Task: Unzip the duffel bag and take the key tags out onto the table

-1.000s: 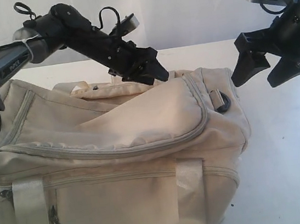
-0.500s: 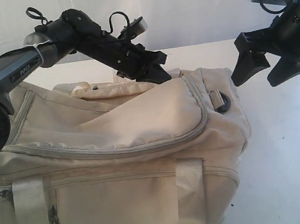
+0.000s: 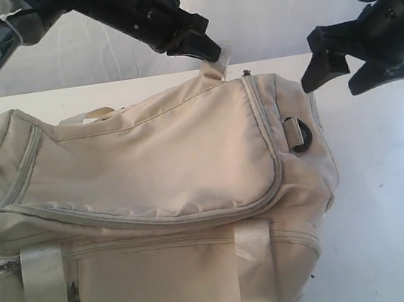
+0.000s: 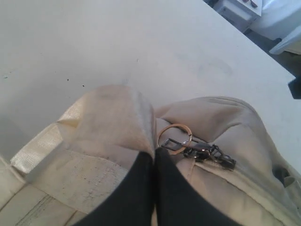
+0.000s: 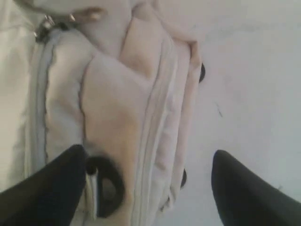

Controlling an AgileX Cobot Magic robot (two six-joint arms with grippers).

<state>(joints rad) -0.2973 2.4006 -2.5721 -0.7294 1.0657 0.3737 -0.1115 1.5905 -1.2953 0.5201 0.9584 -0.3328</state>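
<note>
- Exterior view, upper middle: the left gripper (image 3: 207,49) sits above the far top edge of the duffel bag (image 3: 157,149). It is clamped on a pale webbing tab (image 3: 218,61) and holds that edge up.
- Left wrist view: the zipper pull (image 4: 209,153) and its metal ring (image 4: 174,138) lie just beside the pinched tab, outside the gripper's hold.
- The step in hand looks like bracing the bag for unzipping. The grey zipper line around the lid appears closed, so opening seems not yet begun.
- The key tags are nowhere in view; presumably they are inside the bag.
- Further right, a black D-ring (image 3: 300,135) sits on the bag's right end.
- The right gripper (image 3: 332,89) hovers above that end, apart from the fabric, spread wide and empty.
- Next, the right gripper would likely need to reach the pull, close on it and draw it along the zipper while the tab keeps the fabric taut.
- The pull is small and lies close against the left gripper, leaving little room, and the soft lid may bunch.
- The white desk (image 3: 388,208) right of the bag could take the tags.
</note>
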